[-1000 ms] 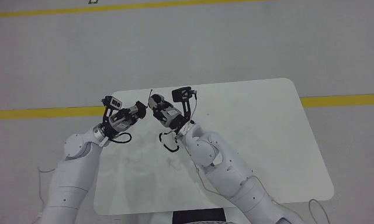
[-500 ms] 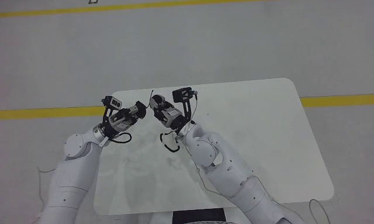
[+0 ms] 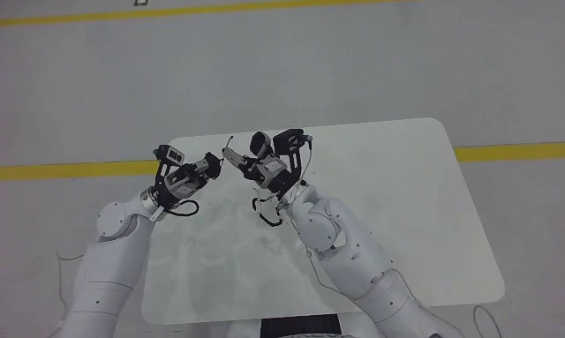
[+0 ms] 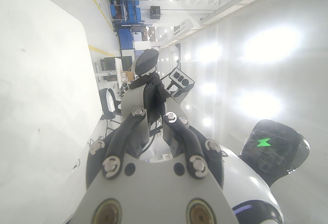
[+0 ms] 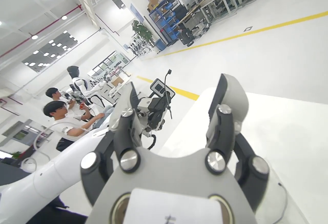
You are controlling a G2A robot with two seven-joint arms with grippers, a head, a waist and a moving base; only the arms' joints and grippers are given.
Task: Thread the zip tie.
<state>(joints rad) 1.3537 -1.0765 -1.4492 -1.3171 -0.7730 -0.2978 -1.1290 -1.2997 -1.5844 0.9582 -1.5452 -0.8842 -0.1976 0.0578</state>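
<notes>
A thin black zip tie (image 5: 167, 86) stands upright out of my left gripper (image 5: 156, 107), which is shut on its lower end. From above, the zip tie (image 3: 229, 143) shows as a short dark line over the table's far left corner, just beyond the left gripper (image 3: 214, 162). My right gripper (image 3: 240, 160) hangs a little to the right of it, open and holding nothing. Its own view has the right gripper (image 5: 179, 84) with its fingers spread wide, facing the zip tie from a short distance. In the left wrist view the left gripper (image 4: 153, 103) has its fingers close together.
The white table (image 3: 397, 214) stretches bare to the right and toward me. Both grippers hover near its far left corner, with the table edge and the floor's yellow line (image 3: 71, 169) right beside them.
My right gripper has opened and moved only a little, still close to the left gripper and the zip tie. The left arm and the zip tie stay where they were.
</notes>
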